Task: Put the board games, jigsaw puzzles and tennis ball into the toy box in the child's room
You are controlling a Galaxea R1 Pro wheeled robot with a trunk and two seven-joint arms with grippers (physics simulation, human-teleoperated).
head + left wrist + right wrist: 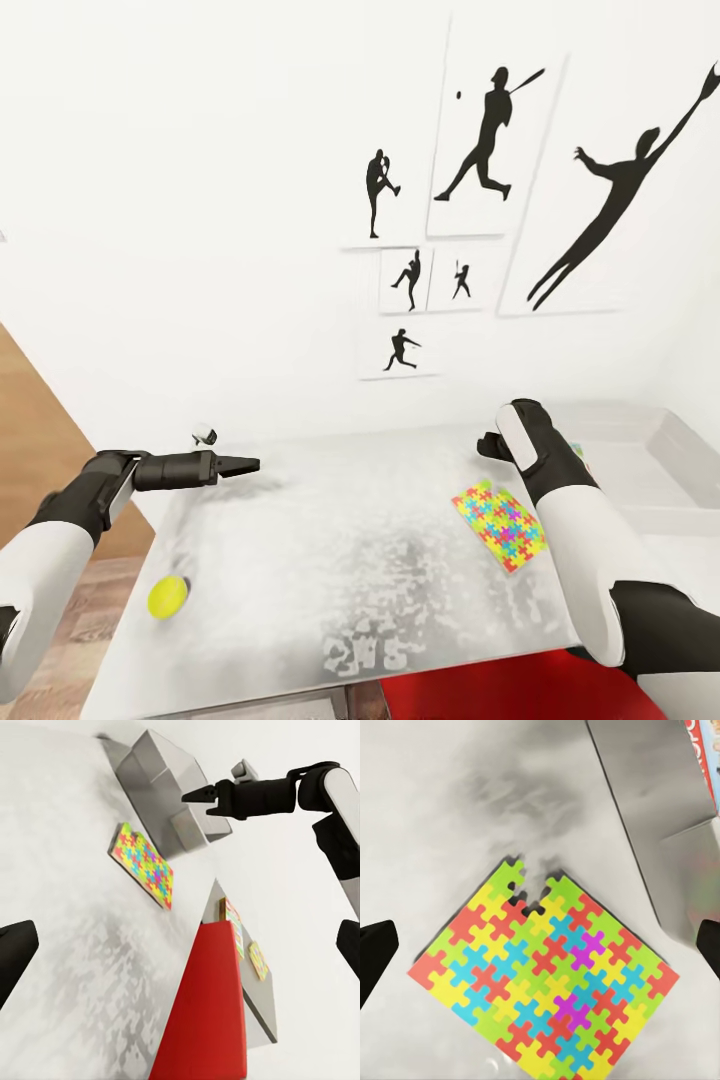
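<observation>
Counter [330, 560] space is wide and pale, and the toy box [690, 445] is set at its far right end. Near the box, the bright jigsaw puzzle [499, 525] is laid flat, and the right claw [540, 945] is held straight above it, spread wide. For a good pick, the fingers should be lowered over one thin edge, then squeezed. The left claw [240, 465] looks open. The small tennis ball [168, 597] is left near the front left corner.
</observation>
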